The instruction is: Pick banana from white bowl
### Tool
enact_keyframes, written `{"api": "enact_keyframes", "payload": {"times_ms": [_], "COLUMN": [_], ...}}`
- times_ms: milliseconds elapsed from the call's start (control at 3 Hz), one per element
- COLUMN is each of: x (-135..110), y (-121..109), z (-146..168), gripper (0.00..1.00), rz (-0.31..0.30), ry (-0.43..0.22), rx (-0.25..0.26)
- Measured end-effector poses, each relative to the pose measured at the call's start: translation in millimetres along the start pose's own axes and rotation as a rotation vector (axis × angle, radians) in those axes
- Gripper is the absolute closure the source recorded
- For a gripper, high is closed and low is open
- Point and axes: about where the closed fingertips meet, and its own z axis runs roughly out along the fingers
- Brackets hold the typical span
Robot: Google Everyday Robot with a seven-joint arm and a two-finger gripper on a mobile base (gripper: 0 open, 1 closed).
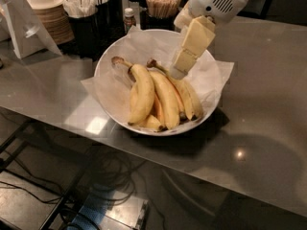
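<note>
The white bowl, wide and lined with crinkled white paper, stands on the grey counter at the middle of the camera view. Several bananas lie in it. The plump yellow banana lies at the left of the bunch, stem toward the back. A thinner orange-tinted banana lies between the others to its right. My gripper, cream-coloured under a white wrist housing, hangs over the back right of the bowl. Its tip is just above the stem ends of the right-hand bananas.
Behind the bowl stand stacked paper bowls, a black holder with packets, a small bottle and a cup of wooden stirrers. A clear stand is at the far left. The counter's front edge runs diagonally below the bowl, with cables on the floor.
</note>
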Motion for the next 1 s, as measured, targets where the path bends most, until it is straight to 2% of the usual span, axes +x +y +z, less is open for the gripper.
{"api": "enact_keyframes", "payload": {"times_ms": [333, 667, 1000], "x": [-11, -24, -30], "y": [8, 6, 4], "z": [4, 17, 19], "gripper": [0.00, 0.00, 0.00], "rz": [0.172, 0.320, 0.398], "ry": [-0.014, 0.032, 0.020], "rx": [-0.035, -0.062, -0.052]}}
